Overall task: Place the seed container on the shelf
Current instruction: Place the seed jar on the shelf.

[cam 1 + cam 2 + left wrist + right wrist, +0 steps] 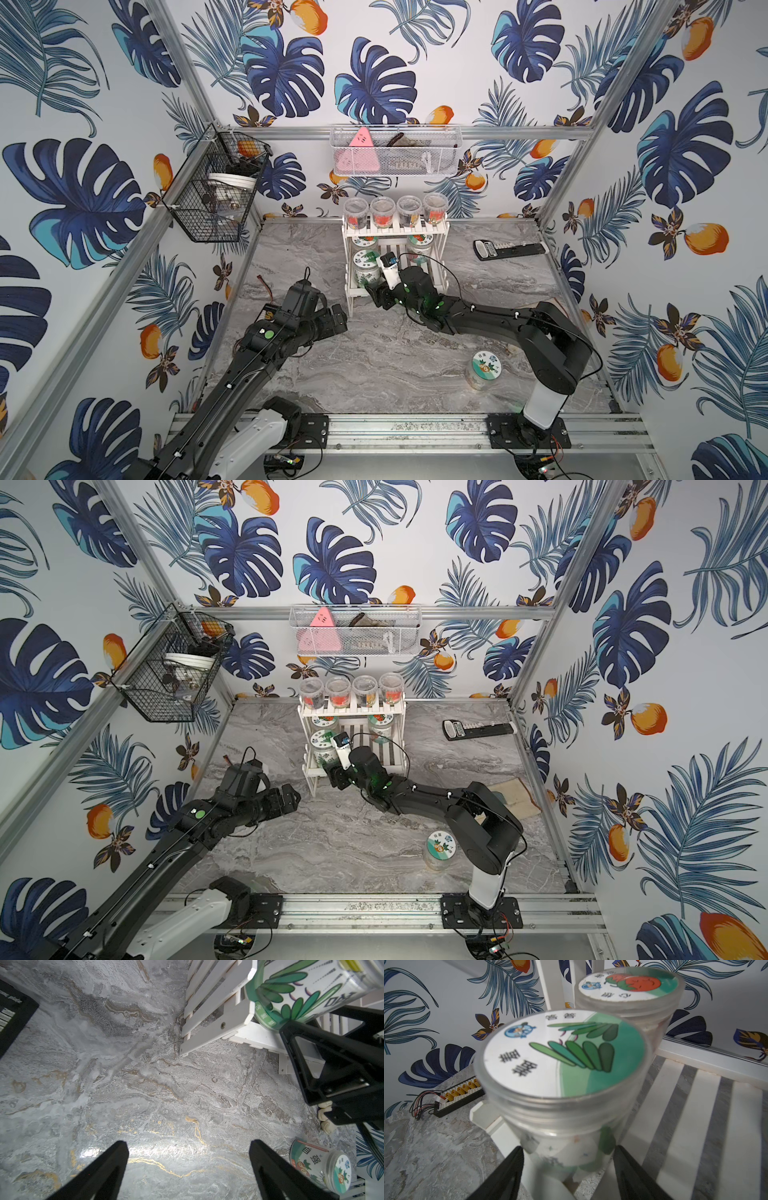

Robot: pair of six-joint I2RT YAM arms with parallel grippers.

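The seed container (562, 1059), a clear jar with a green-leaf lid, stands at the front left corner of the shelf's (432, 226) lower tier in both top views (366, 266) (322, 746). My right gripper (568, 1149) is shut on its lower body, one finger on each side, and reaches in from the shelf's front (374, 291). Whether the jar's base rests flat on the slats (708, 1115) is hidden. My left gripper (188, 1144) hovers open over bare table, left of the shelf's front (338, 320), holding nothing.
More lidded jars sit at the back of the lower tier (420, 241) (629, 985), and several clear cups (395, 210) line the top tier. Another jar (484, 368) stands on the table near the right arm's base. Black device (509, 249), black wire basket (216, 187), white mesh basket (395, 153).
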